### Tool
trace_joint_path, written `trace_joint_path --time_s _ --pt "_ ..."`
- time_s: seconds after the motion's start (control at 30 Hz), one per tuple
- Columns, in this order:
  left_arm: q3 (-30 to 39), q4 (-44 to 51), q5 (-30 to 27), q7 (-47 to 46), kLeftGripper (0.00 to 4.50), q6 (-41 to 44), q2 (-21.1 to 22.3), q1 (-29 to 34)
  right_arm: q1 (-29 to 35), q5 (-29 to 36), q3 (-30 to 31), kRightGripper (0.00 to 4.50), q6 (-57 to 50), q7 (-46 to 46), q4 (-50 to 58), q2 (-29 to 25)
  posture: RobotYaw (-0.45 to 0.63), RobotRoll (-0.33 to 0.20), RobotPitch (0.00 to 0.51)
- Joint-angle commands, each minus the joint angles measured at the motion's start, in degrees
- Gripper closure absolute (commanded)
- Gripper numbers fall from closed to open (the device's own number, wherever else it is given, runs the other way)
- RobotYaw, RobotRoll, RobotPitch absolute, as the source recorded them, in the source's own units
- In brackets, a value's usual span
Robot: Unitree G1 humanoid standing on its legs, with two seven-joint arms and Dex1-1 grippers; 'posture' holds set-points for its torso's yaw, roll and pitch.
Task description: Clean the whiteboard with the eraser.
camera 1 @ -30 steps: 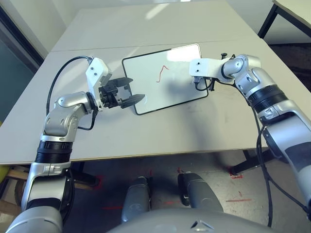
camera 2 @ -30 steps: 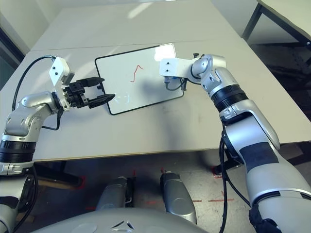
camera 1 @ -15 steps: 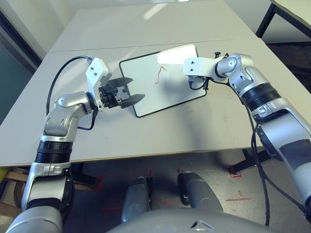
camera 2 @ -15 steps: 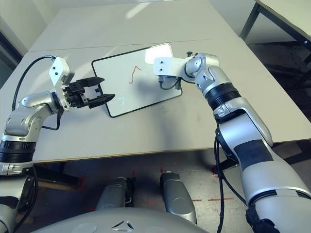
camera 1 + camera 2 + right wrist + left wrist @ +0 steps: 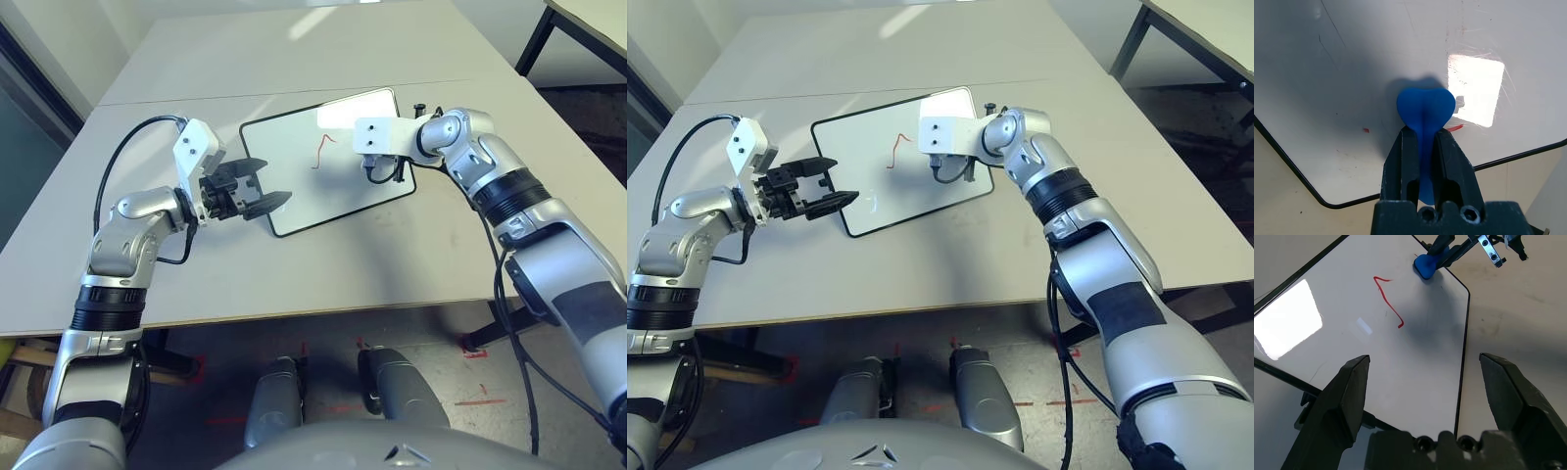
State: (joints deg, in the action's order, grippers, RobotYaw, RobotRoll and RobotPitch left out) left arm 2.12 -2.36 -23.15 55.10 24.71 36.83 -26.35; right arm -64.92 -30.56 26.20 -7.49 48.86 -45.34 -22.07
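The whiteboard (image 5: 306, 196) lies tilted on the table's middle, a red pen stroke (image 5: 320, 150) on its centre. My right gripper (image 5: 1424, 133) is shut on the blue eraser (image 5: 1425, 110), which presses down on the board's right part, just right of the stroke. In the left wrist view the eraser (image 5: 1426, 265) shows as a blue block on the board near the stroke (image 5: 1390, 303). My left gripper (image 5: 274, 178) hovers open over the board's left edge, nothing between its fingers (image 5: 1352, 382).
The grey table (image 5: 294, 264) has bare room in front of the board up to its front edge. A second table (image 5: 294, 49) joins it behind. Black legs of another table (image 5: 539, 39) stand at the far right. A black cable (image 5: 122, 166) loops by my left arm.
My right gripper has slid the eraser leftward across the board, closer to the red stroke. The left arm has stayed put.
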Motion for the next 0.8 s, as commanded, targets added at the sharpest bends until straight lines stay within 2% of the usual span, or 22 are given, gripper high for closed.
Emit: trace_joint_path --time_s 0.03,0.4,0.8 --pt "0.0 0.27 0.36 0.16 0.0 -0.65 0.02 0.68 -0.46 -0.87 0.58 4.36 0.67 -1.36 -3.82 -1.09 -0.1 0.0 0.098" --pt "-0.23 -0.83 0.53 0.51 0.0 -1.62 -0.05 0.61 -3.66 -0.91 0.28 4.36 3.03 -3.68 -9.69 -2.78 -0.11 0.0 0.1" --pt "0.04 -0.67 0.46 0.58 0.0 -1.59 0.43 1.0 -5.33 -0.79 0.64 4.36 5.32 -4.71 -12.91 -1.83 -0.1 0.0 0.105"
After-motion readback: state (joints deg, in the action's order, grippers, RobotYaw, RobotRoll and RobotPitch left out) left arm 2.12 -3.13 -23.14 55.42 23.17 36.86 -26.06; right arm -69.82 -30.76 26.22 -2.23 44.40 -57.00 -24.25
